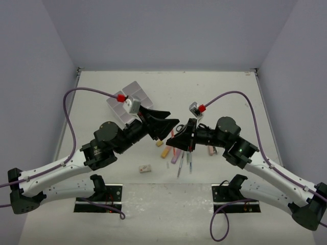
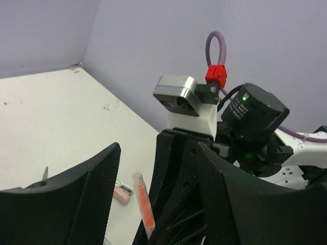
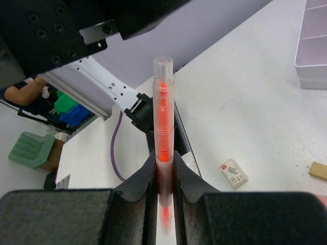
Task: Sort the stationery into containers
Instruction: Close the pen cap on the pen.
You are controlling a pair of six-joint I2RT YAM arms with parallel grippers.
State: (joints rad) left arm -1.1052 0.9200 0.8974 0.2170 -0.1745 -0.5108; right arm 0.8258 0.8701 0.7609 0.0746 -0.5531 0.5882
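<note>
My right gripper [image 3: 163,161] is shut on an orange highlighter [image 3: 162,122] and holds it upright above the table. In the top view the right gripper [image 1: 179,138] hangs over the pile of pens and highlighters [image 1: 181,159]. My left gripper [image 1: 171,127] is open and empty, its jaws wide on either side of the right gripper's tip. The left wrist view shows the highlighter [image 2: 143,204] between the left fingers [image 2: 92,194]. The white bins [image 1: 130,99] stand at the back left, behind the left gripper. A corner of them shows in the right wrist view [image 3: 311,56].
A white eraser [image 1: 145,168] lies alone in front of the left arm and also shows in the right wrist view [image 3: 234,173]. Beige erasers [image 1: 165,152] lie left of the pile. A pink eraser [image 1: 210,150] lies right of it. Grey walls enclose the table.
</note>
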